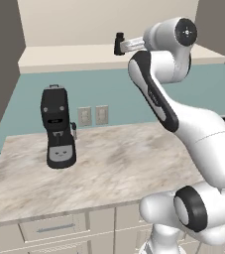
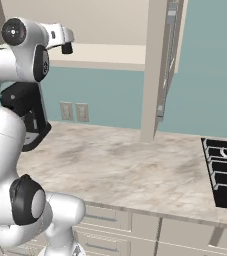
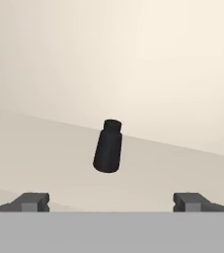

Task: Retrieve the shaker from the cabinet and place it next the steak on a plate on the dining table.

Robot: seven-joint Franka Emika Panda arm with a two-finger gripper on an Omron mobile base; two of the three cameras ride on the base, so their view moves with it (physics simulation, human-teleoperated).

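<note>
— See where the white arm's two-finger gripper [image 3: 111,201] has got to? It's up at the open wall cabinet with the cream shelf and back [image 1: 69,57], and its jaws are spread as wide as they go, nothing between them.

— And the small black cylindrical shaker with the narrower top [image 3: 108,146]?

— From the hand's own view it stands on the cabinet shelf, back from the front edge and short of the rear wall, well apart from the grey-brown side panel. It sits ahead of the jaws, roughly centred between the two tips, not yet between them. It looks tilted there, but I'd put that down to the hand being rolled.

— So what could spoil it?

— It's a small, light thing, I'd guess. If the hand pushes in off-line, one fingertip could nudge it before the jaws close and tip it over or roll it toward the back wall. Closing too high, on the narrow neck, might let it slip out on the way down.

— Anything below to worry about?

— The tall black coffee machine [image 1: 57,127] stands near the back left of the marbled stone counter [image 1: 124,163], under the shelf. A dropped shaker could land by it, and a wide swing of the elbow in withdrawing could clip it.
</note>
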